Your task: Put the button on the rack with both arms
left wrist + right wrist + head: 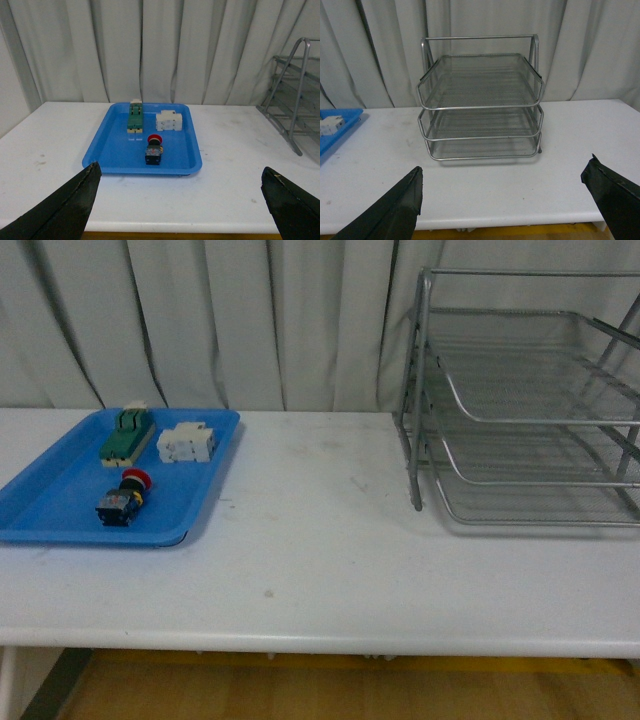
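Note:
The button (122,498) lies on its side in the blue tray (45,510) at the table's left, red cap toward the curtain, dark body toward the front edge. In the left wrist view the button (154,149) sits well beyond my open left gripper (180,175), which hangs back over the table's front edge. The silver three-tier wire rack (530,400) stands at the right rear of the table. In the right wrist view the rack (481,105) faces my open right gripper (502,172), apart from it. Neither arm shows in the front view.
A green-and-cream block (126,433) and a white blocky part (186,443) lie in the far half of the blue tray. A grey curtain (250,320) hangs behind the white table (320,560).

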You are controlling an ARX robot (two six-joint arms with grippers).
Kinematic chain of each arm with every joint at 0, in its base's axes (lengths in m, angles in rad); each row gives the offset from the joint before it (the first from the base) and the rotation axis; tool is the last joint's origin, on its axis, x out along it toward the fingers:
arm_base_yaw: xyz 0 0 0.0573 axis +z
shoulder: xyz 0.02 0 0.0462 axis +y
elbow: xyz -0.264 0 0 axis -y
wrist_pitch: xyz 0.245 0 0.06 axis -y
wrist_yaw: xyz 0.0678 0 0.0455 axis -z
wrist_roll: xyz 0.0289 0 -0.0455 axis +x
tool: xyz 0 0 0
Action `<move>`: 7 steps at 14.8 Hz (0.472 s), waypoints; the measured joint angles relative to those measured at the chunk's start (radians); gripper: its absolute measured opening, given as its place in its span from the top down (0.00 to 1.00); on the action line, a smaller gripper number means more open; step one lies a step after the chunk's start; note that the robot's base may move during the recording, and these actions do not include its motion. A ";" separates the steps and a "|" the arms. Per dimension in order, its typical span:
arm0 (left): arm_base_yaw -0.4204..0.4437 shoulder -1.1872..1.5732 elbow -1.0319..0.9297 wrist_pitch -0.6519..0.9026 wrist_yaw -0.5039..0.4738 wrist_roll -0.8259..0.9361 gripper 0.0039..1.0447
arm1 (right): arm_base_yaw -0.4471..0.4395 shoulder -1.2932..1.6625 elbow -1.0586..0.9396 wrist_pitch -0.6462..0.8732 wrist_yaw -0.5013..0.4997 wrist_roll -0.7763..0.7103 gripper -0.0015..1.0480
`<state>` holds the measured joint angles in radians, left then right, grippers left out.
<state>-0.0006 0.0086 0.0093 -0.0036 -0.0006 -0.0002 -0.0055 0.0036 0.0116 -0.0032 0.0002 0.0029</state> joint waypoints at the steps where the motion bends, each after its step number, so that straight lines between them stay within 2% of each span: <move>1: 0.000 0.000 0.000 0.000 0.000 0.000 0.06 | 0.000 0.000 0.000 0.000 0.000 0.000 0.06; 7: 0.000 0.000 0.000 0.000 0.000 0.000 0.06 | 0.000 0.000 0.000 0.000 0.000 0.000 0.06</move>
<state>-0.0006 0.0086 0.0093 -0.0036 -0.0006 0.0002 -0.0055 0.0036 0.0116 -0.0032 0.0002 0.0029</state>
